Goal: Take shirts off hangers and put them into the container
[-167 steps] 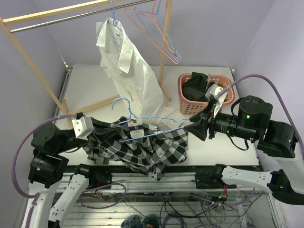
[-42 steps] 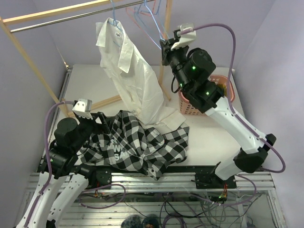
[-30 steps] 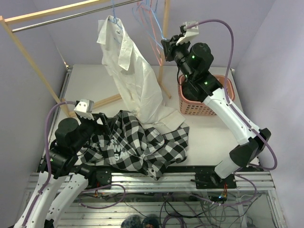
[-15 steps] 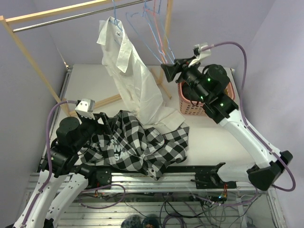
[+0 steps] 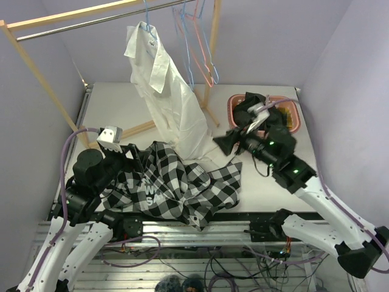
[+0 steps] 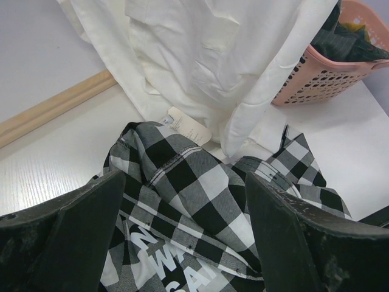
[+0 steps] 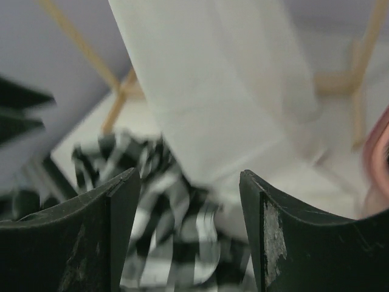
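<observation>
The white shirt (image 5: 167,85) hangs from the rail on a light blue hanger (image 5: 146,17), its tail reaching the table. The checked shirt (image 5: 179,182) lies crumpled at the table's front, off any hanger. Empty blue and pink hangers (image 5: 203,58) hang on the rail. The pink container (image 5: 293,114) stands at the right with dark clothing (image 5: 252,106) in it. My left gripper (image 6: 188,225) hovers open over the checked shirt (image 6: 200,182). My right gripper (image 5: 222,143) is open and empty, well above the table beside the container, facing the white shirt (image 7: 231,91) and the blurred checked shirt (image 7: 170,243).
The wooden rack's upright post (image 5: 211,73) stands just left of the container, and its base bar (image 5: 130,131) lies across the table behind the checked shirt. Lilac walls close in on both sides. The container's rim (image 6: 316,76) shows at the left wrist view's top right.
My right gripper opened up at the rail, leaving a hanger there, then swung down beside the container. The empty hangers have shifted on the rail. The left arm moved down and across.
</observation>
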`<act>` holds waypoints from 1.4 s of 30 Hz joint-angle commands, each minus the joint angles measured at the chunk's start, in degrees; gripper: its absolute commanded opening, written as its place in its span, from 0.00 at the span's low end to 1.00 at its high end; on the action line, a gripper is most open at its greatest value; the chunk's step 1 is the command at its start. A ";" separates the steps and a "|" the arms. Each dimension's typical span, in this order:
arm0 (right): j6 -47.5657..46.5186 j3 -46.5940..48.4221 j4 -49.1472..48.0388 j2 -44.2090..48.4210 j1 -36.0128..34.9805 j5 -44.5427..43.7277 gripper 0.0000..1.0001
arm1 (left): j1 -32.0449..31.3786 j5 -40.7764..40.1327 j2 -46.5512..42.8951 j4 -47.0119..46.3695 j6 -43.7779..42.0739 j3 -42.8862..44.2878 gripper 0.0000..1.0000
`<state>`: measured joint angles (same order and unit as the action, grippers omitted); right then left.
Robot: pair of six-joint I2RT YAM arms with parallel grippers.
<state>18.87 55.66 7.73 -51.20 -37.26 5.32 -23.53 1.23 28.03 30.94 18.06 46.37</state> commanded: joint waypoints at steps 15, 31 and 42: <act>14.28 -18.48 -10.73 -19.10 -28.46 -11.85 0.85 | -0.55 -0.34 1.38 0.33 0.57 0.04 0.90; 15.27 -2.46 -8.25 -44.61 -40.48 -25.66 0.94 | -0.81 -0.73 1.34 0.31 0.70 -0.03 0.90; 18.53 0.61 -4.04 -54.98 -40.53 -30.01 0.94 | -0.99 -0.64 1.23 0.32 0.66 -0.05 0.90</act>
<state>35.68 55.61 1.52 -103.09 -77.76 -22.13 -24.14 1.23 29.47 31.31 18.46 46.37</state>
